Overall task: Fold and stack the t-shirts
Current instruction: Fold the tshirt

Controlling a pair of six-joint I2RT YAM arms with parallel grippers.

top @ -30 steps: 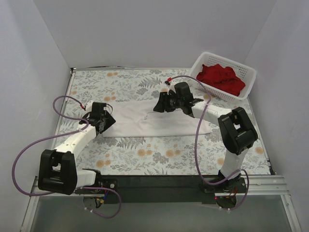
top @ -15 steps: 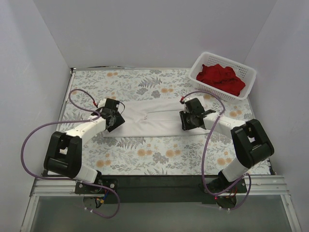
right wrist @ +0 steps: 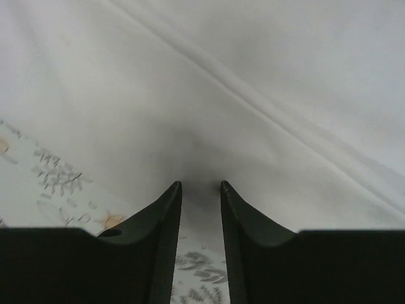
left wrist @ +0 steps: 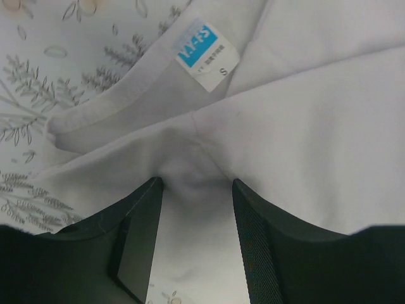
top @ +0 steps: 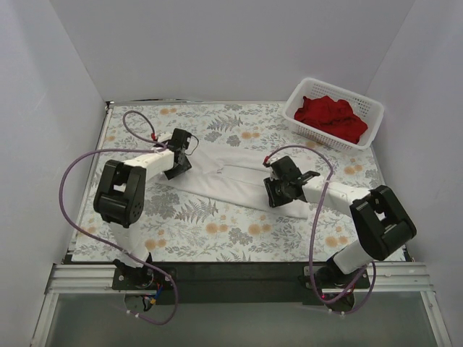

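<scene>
The white t-shirt [top: 224, 177] lies folded into a long narrow strip, slanting from far left to near right across the floral table. My left gripper [top: 181, 156] is at its far-left end, by the collar and blue size label [left wrist: 205, 52]. Its jaws [left wrist: 193, 187] stand part open over the white cloth [left wrist: 304, 126]. My right gripper [top: 275, 190] is at the strip's near-right part. Its fingers [right wrist: 201, 187] stand close together on the edge of the white cloth [right wrist: 253, 82]. The red t-shirts [top: 329, 116] lie heaped in the basket.
The white lattice basket [top: 347, 92] stands at the far right corner. Purple cables loop from both arms over the floral tablecloth [top: 217, 231]. White walls close in the left, right and back sides.
The white t-shirt has turned from lying straight across to slanting. My left gripper moved a short way, still at its left end. My right gripper moved from the middle to the near right.
</scene>
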